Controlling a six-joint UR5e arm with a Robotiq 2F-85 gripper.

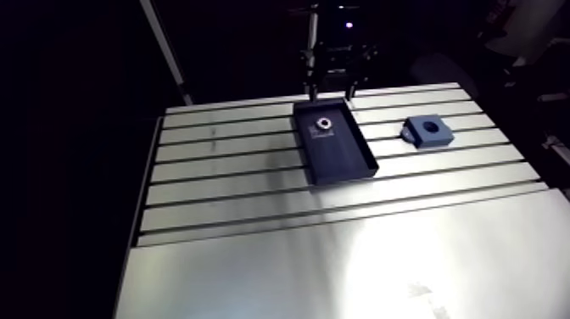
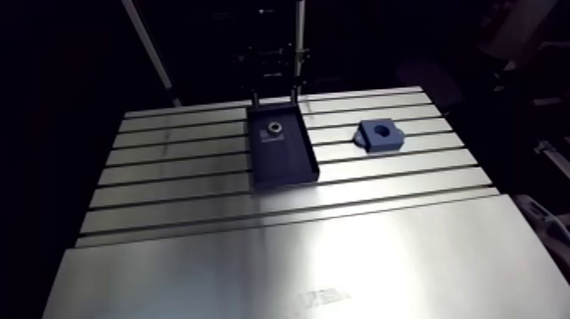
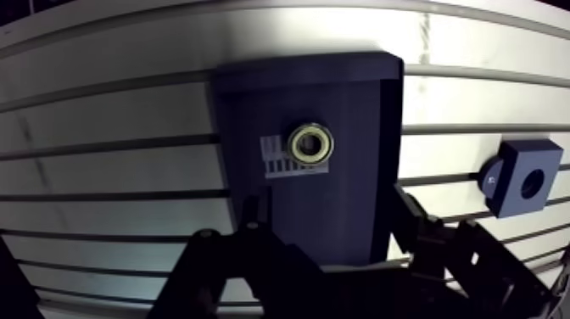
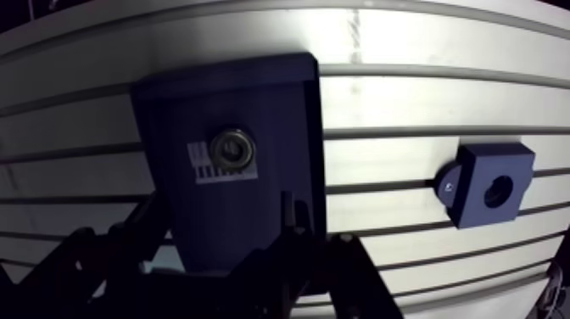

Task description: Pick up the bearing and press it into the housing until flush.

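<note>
1. Aluminium table, cut by long parallel slots, fills the arm view. A dark blue rectangular tray lies on it toward the far edge, its long sides running across the slots.
2. Arm view: the bearing, a small metal ring, lies flat on the tray floor at the tray's far end, clear of the walls.
3. Arm view: the housing, a blue block with a round bore facing up, sits on the bare table to the right of the tray and apart from it. It has a paler piece on the side facing the tray.
4. Arm view: the gripper hangs over the far end of the tray, just beyond the bearing. Its two fingers point down, one near each far corner.
5. Wrist view: the fingers are spread wide with nothing held between them, and the tray floor shows through the gap.
6. Wrist view: the bearing lies ahead of the gripper, roughly in line with that gap. It shows a bright outer ring, a darker inner race and an open centre hole.
7. Wrist view: a white label is stuck to the tray floor, and the bearing rests over one corner of it. The label carries dark upright bars like a barcode with a line of print below, too small to read.
8. Wrist view: the housing stands beside the tray, ahead of the gripper and off to one side, its bore dark.
</note>
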